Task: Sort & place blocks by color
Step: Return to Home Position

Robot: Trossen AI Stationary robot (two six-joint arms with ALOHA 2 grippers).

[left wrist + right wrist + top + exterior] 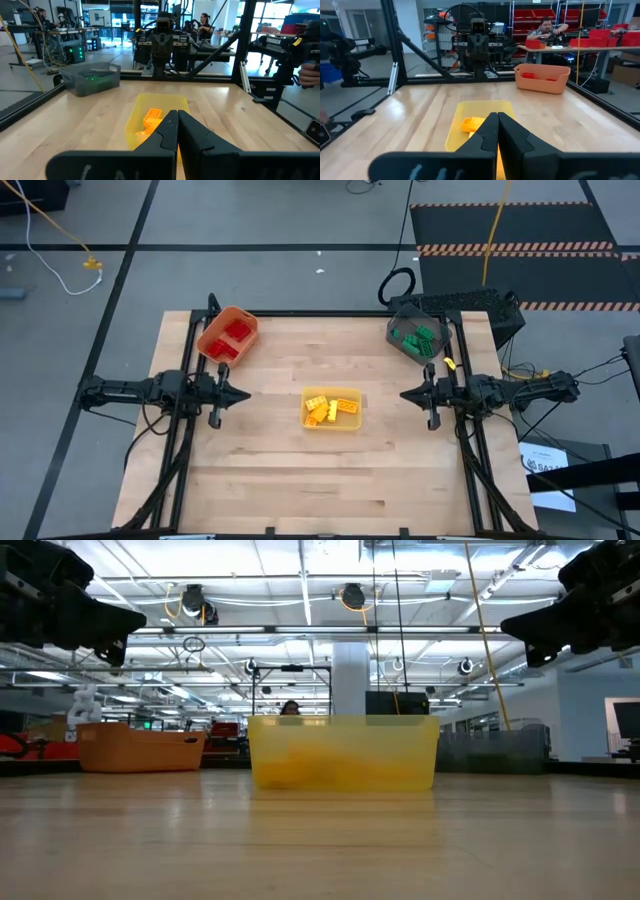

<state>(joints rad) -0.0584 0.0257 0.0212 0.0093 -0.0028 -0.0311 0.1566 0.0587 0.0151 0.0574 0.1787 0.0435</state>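
The blocks lie sorted in three bins. Red blocks [233, 337] fill the orange bin [213, 327] at the far left. Yellow blocks [327, 408] sit in the yellow bin [349, 423] at mid-table. Green blocks [418, 337] are in the dark grey bin [395, 343] at the far right. My left gripper [243, 392] hovers shut above the table, left of the yellow bin. My right gripper [407, 393] hovers shut to that bin's right. Both point at the yellow bin [140, 115] [456, 125].
Bare wooden tabletop [330, 480] stretches along the near side. Black frame rails [175, 450] run down the left and right table edges. People work at benches [547, 30] in the room beyond the table.
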